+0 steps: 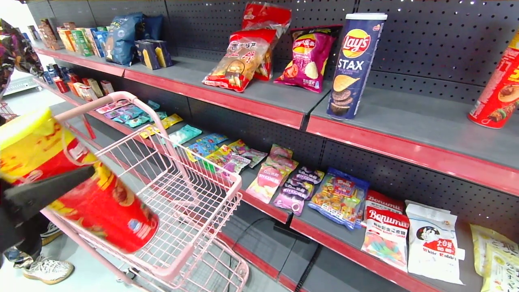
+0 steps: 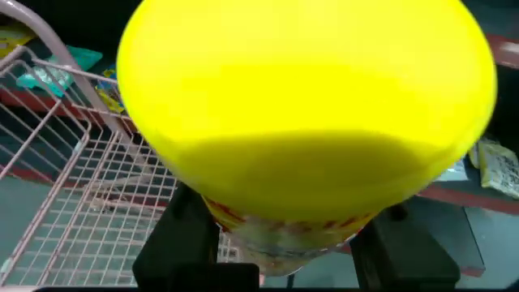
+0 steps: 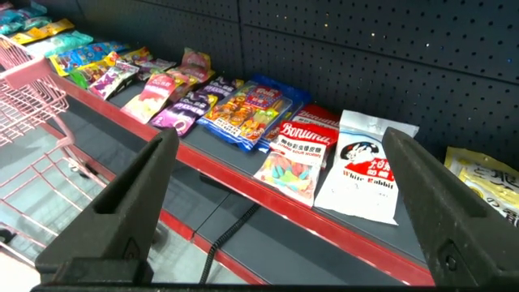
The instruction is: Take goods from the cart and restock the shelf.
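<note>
a: where is the thing you carry?
b: the upper shelf (image 1: 405,121) is in front of you, and the pink cart (image 1: 190,194) is lower, on your left. the red canister (image 1: 101,211) hangs tilted above the cart basket.
a: how will it handle?
b: i judge it stiff and light, with a smooth round wall, so it can slip. you grip the body under the yellow lid (image 2: 308,105), which is a good place.
a: and the jaws?
b: the left gripper (image 2: 292,243) pinches the canister from both sides. the right gripper (image 3: 276,203) is spread wide and empty, facing the lower shelf (image 1: 263,207).
</note>
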Controlling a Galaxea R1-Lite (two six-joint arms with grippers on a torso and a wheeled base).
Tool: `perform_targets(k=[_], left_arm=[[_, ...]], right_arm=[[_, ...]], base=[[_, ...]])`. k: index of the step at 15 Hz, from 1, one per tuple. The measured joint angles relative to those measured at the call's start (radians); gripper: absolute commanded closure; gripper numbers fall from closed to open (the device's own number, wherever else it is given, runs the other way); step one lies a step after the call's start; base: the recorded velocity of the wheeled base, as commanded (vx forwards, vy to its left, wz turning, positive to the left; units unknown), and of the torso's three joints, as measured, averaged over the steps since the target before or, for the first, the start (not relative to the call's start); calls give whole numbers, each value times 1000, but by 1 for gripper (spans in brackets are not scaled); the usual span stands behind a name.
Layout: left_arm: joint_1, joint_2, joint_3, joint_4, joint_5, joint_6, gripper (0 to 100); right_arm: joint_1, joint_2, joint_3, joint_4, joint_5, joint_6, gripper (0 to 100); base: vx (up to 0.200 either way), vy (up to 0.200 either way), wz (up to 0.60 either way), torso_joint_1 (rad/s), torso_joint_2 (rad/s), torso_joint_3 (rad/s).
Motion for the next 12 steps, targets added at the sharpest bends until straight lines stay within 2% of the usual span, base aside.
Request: perform_targets(k=[3, 7, 12], left_arm=[[0, -242, 75, 178, 11, 1, 100], [0, -378, 161, 192, 24, 24, 100], [0, -401, 180, 186, 23, 25, 100]], right_arm=[[0, 0, 0, 0, 0, 0, 0], [0, 0, 0, 0, 0, 0, 0], [0, 0, 0, 0, 0, 0, 0]], base=[[0, 0, 0, 41, -138, -88], [0, 0, 0, 159, -470, -305], [0, 0, 0, 226, -572, -352]])
